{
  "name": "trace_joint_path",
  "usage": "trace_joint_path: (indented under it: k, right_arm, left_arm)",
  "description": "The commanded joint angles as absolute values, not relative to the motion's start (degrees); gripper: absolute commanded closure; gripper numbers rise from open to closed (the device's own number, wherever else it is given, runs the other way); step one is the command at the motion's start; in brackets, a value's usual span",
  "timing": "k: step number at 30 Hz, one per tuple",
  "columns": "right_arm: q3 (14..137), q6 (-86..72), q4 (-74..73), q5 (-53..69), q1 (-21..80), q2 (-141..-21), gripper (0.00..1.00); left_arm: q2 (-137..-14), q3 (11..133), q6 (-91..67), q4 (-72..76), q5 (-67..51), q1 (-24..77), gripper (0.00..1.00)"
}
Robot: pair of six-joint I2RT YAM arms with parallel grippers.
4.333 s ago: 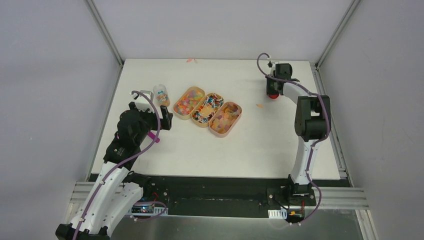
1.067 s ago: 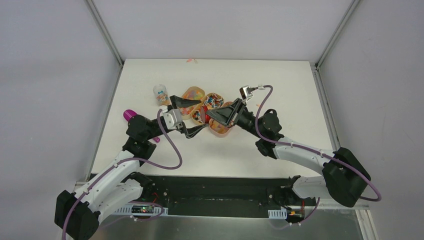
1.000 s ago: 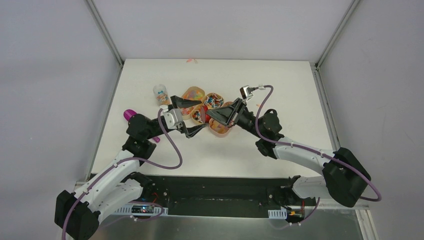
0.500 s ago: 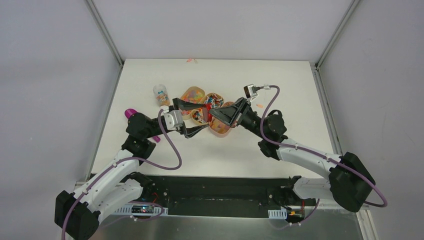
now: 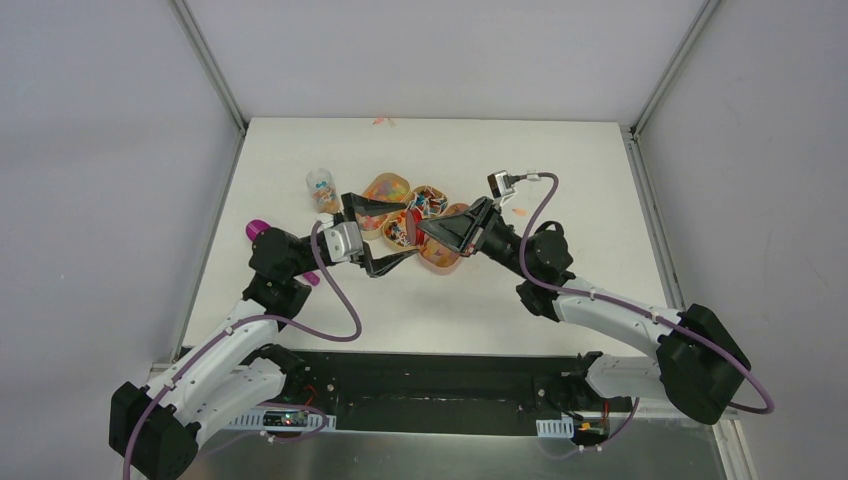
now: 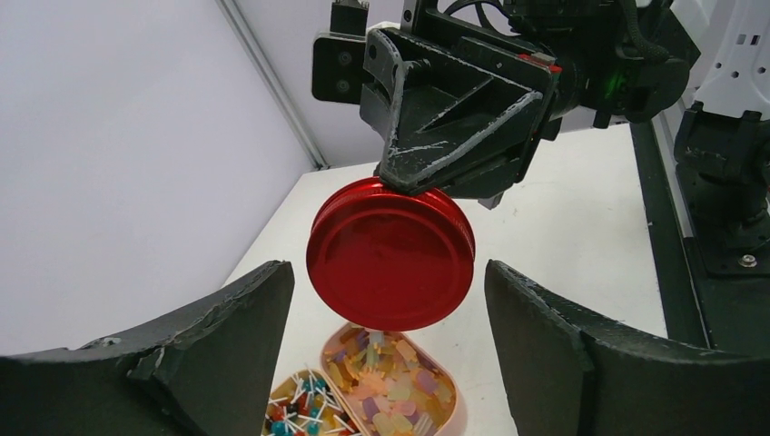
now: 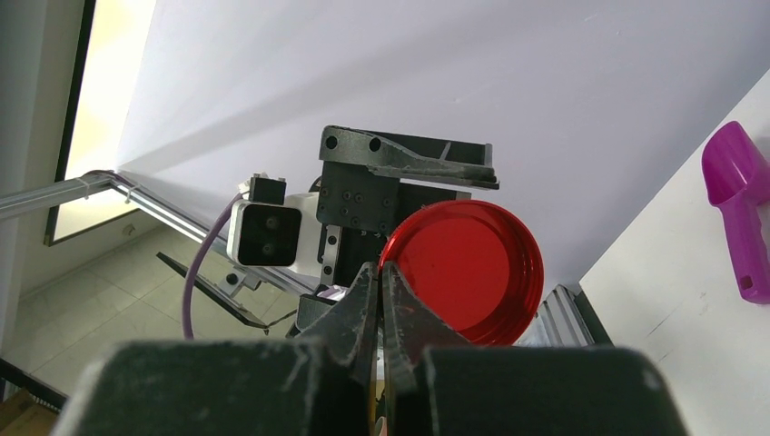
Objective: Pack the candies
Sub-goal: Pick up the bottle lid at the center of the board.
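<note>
The candies lie in three oval peach trays: bright mixed bits (image 5: 384, 189), small lollipops (image 5: 428, 201) (image 6: 292, 411) and orange-yellow gummies (image 5: 441, 256) (image 6: 399, 392). Above the trays my right gripper (image 5: 424, 232) (image 7: 380, 283) is shut on the rim of a red round lid (image 6: 390, 254) (image 7: 465, 268), holding it on edge in the air. Facing it, my left gripper (image 5: 404, 229) (image 6: 390, 363) is open, one finger (image 6: 227, 336) on each side of the lid, with small gaps and no contact that I can see.
A small clear jar (image 5: 322, 188) with a few candies in it stands left of the trays. A magenta scoop (image 5: 257, 230) (image 7: 740, 204) lies near the left arm. Stray candies lie at the table's back edge (image 5: 381, 121) and right of the trays (image 5: 519, 211).
Both arms have come from the table's sides to meet over the trays, the right one bringing the red lid. In the last second the right gripper shifted slightly right; the left stayed open.
</note>
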State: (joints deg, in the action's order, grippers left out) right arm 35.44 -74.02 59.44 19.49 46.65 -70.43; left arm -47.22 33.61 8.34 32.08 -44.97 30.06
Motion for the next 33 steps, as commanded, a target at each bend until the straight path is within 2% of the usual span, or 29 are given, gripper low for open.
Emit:
trace_joint_path:
  k: [1,16,20,24,27,30,33]
  right_arm:
    - [35.7,-73.7,64.0,19.3,47.0,-70.4,1.0]
    - [34.4,-74.6,65.8,18.4,47.1,-71.4,0.99]
    - [34.0,-74.6,65.8,17.9,47.1,-71.3,0.89]
    - [32.7,-74.6,65.6,16.5,47.0,-70.5,0.7]
    - [31.5,-73.6,64.2,15.1,46.2,-67.0,0.65]
    - [32.2,-69.6,58.4,13.8,45.4,-62.9,0.89]
    - [32.8,-65.6,53.8,13.3,45.3,-60.6,1.0]
  left_arm:
    - [-46.5,34.1,8.9,35.4,-44.7,30.6,0.23]
    - [-47.0,34.3,9.5,34.7,-45.9,30.6,0.4]
    - [-47.0,34.5,9.7,33.8,-45.3,30.6,0.42]
    - [-47.1,36.2,10.2,28.9,-42.9,30.5,0.42]
    - [-47.8,38.3,10.6,23.5,-40.7,30.6,0.44]
    - [-47.3,38.5,10.7,22.5,-41.1,30.6,0.43]
    - [-46.9,37.7,11.1,23.1,-42.1,30.6,0.42]
